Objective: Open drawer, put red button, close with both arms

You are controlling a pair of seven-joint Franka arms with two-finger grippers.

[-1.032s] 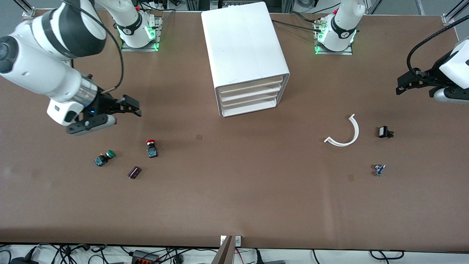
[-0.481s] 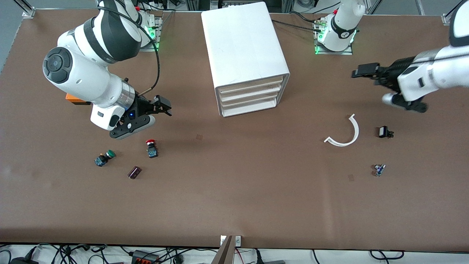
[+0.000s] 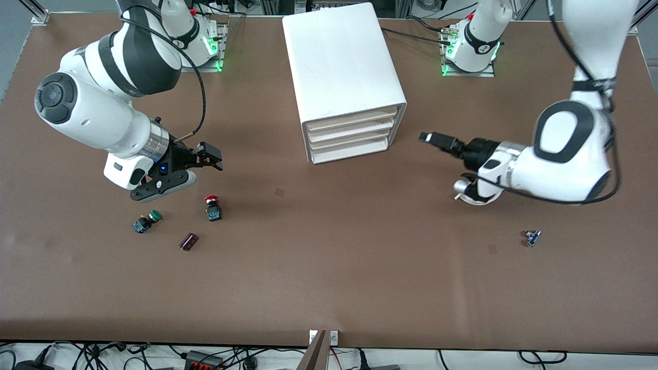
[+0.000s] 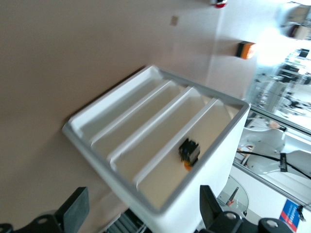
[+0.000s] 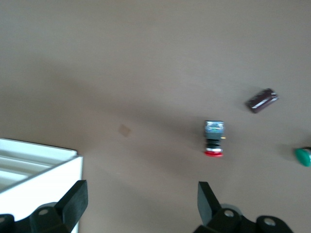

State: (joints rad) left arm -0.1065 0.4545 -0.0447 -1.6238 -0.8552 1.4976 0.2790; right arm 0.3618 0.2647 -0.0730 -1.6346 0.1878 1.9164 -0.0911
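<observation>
Red button (image 3: 211,201) sits on the desk toward the right arm's end, drawers (image 3: 352,134) all closed. Left gripper (image 3: 432,137) beside the drawers, right gripper (image 3: 206,155) over the desk by the button; both jaws apart. Risk: left jaws slip off the shallow drawer lip.

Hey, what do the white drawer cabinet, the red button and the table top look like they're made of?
The drawer cabinet looks like moulded white plastic: smooth, satin, rounded edges, thin ribbed drawer fronts. The red button seems hard plastic, a glossy red cap on a black-and-blue body; any metal parts are too small to tell. The table top looks matte brown, perhaps fibreboard or a mat: flat, with no shine.
</observation>
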